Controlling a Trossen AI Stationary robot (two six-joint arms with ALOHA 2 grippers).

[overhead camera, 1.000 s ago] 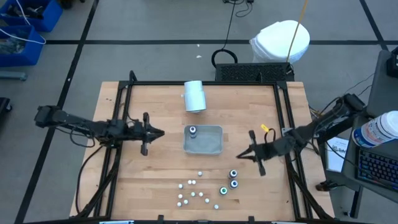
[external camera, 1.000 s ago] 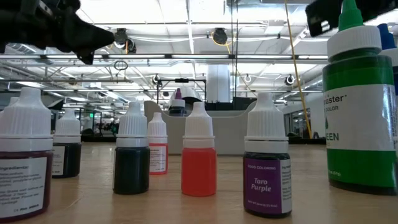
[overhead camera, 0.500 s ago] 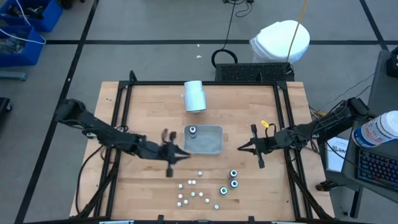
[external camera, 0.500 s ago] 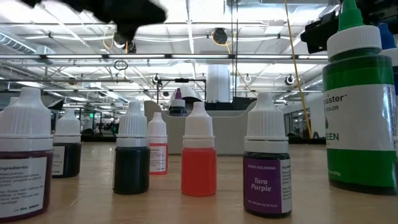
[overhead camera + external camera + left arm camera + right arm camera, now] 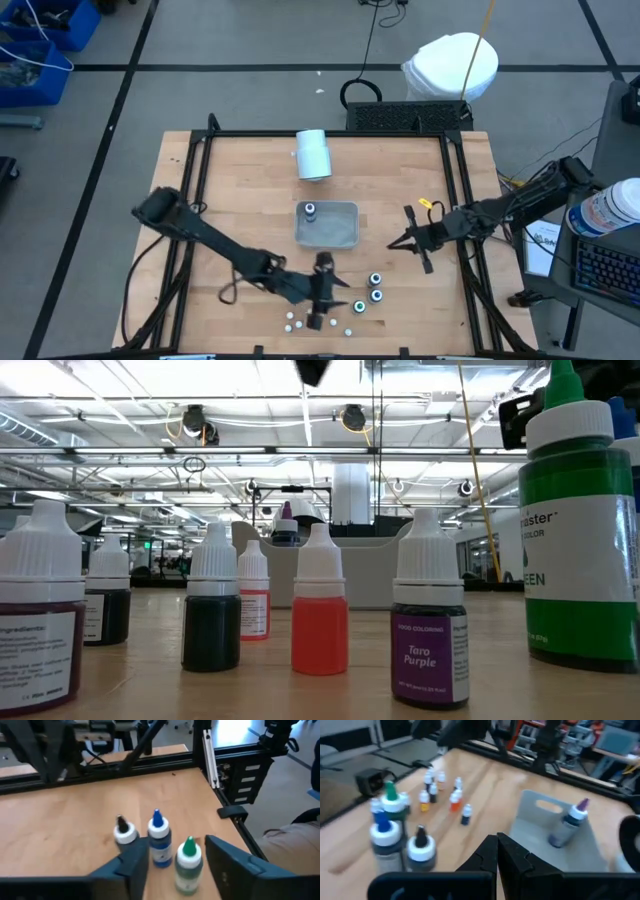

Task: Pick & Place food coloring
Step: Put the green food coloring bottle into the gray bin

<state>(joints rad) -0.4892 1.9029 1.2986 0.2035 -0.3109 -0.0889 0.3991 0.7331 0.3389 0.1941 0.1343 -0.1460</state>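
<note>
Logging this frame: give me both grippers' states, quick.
Left gripper: open, holding nothing, fingers around the green-tipped bottle.
Right gripper: shut, empty, waiting right of the tray.

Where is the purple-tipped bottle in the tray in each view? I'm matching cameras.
High view: bottle at centre, in the grey tray, at a corner.
Low view: centre, far back.
Left wrist view: not in it.
Right wrist view: right side.
Landmark: the tray.
</note>
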